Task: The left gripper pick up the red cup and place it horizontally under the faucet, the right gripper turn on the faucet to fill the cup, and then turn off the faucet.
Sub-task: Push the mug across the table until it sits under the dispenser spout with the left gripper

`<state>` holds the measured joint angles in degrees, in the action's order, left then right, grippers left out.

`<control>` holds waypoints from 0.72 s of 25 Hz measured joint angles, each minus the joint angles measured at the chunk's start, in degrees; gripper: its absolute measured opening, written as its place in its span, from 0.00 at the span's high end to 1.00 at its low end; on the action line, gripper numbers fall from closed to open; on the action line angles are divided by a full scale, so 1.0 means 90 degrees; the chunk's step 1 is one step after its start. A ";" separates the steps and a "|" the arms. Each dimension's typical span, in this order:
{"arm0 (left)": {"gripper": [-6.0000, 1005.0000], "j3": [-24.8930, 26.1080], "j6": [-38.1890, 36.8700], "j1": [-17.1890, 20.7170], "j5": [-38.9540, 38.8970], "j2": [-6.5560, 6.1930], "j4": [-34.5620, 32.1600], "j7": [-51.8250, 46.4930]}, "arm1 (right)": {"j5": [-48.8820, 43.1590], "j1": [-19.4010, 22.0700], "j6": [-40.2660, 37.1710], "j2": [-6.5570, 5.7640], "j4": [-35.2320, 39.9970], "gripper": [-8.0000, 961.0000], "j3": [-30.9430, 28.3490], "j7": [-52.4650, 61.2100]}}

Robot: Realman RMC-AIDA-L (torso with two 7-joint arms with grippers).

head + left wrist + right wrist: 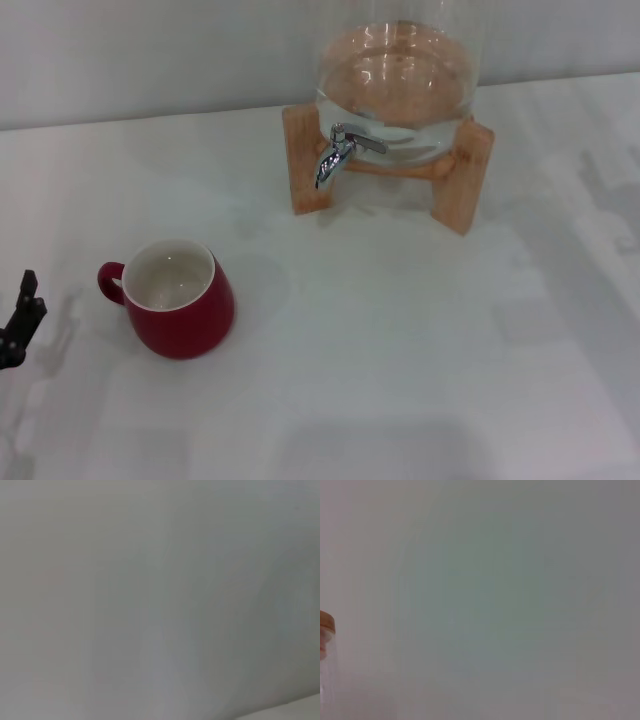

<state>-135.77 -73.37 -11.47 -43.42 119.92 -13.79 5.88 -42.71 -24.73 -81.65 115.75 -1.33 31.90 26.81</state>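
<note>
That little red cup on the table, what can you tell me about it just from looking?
The red cup is a squat, rounded mug that looks like glossy ceramic, red outside and cream-white inside, and seems empty. It stands upright on the white table, mouth up, its small loop handle pointing to the robot's left. Nothing grips or touches it. The left gripper sits apart at the table's left edge, and the faucet is farther back to the right.

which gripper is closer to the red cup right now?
Left. The left gripper sits at the table's left edge, just beyond the handle side of the red cup, not touching it. The right gripper is not in view in any picture, so it is farther off.
</note>
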 joint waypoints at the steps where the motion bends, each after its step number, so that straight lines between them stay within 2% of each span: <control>1: 0.13 -0.0011 0.0006 0.0012 0.0000 0.0002 -0.0001 -0.0014 | 0.0000 0.0001 0.0000 0.0000 0.0000 0.25 0.0000 0.0000; 18: 0.13 -0.0168 0.0312 -0.0134 0.0023 -0.0026 0.0043 -0.0194 | 0.0000 -0.0006 0.0000 0.0000 0.0002 0.25 0.0000 0.0000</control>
<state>-137.28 -70.57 -12.67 -43.22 119.68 -13.39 4.13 -42.71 -24.78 -81.65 115.75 -1.32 31.90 26.80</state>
